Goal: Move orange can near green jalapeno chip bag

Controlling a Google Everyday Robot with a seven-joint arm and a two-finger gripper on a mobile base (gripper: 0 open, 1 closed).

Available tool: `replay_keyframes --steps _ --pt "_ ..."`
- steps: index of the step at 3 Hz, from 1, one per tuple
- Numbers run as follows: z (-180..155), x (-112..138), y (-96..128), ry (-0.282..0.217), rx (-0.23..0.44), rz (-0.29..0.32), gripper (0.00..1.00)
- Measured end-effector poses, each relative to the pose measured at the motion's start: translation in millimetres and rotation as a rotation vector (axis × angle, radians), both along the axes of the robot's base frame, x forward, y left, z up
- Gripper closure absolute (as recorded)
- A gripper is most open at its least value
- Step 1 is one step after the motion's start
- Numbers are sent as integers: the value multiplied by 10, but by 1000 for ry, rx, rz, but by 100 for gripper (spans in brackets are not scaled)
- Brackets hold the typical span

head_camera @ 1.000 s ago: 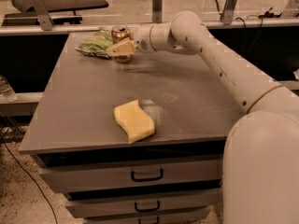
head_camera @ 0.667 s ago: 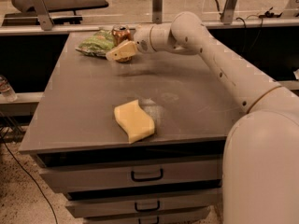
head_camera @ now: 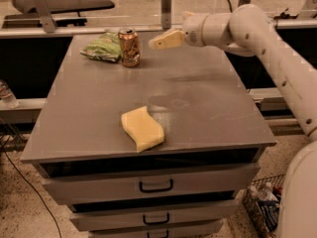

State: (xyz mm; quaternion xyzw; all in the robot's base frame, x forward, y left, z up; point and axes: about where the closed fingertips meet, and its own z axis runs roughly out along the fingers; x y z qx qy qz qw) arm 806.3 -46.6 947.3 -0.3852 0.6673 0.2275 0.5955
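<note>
The orange can point(head_camera: 129, 47) stands upright near the back of the grey table top point(head_camera: 198, 108). It is right beside the green jalapeno chip bag point(head_camera: 103, 47), which lies flat on its left, touching or nearly touching it. My gripper point(head_camera: 157, 41) hovers above the table a short way to the right of the can. It is open, empty and apart from the can. The white arm point(head_camera: 257, 29) reaches in from the right.
A wavy yellow sponge point(head_camera: 142, 128) lies near the table's front edge. Drawers with dark handles point(head_camera: 155, 186) sit below the top. A railing point(head_camera: 59, 29) runs behind the table. A basket of bottles point(head_camera: 262, 207) stands on the floor at the right.
My gripper was right at the can next to the bag before. It has now drawn back to the right, and the can stands alone by the bag.
</note>
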Motion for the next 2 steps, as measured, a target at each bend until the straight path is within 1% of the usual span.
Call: replay_keyframes --steps 1,2 --pt "272 -153 -717 -63 57 -37 0" --pt "306 -180 -857 -70 58 -53 0"
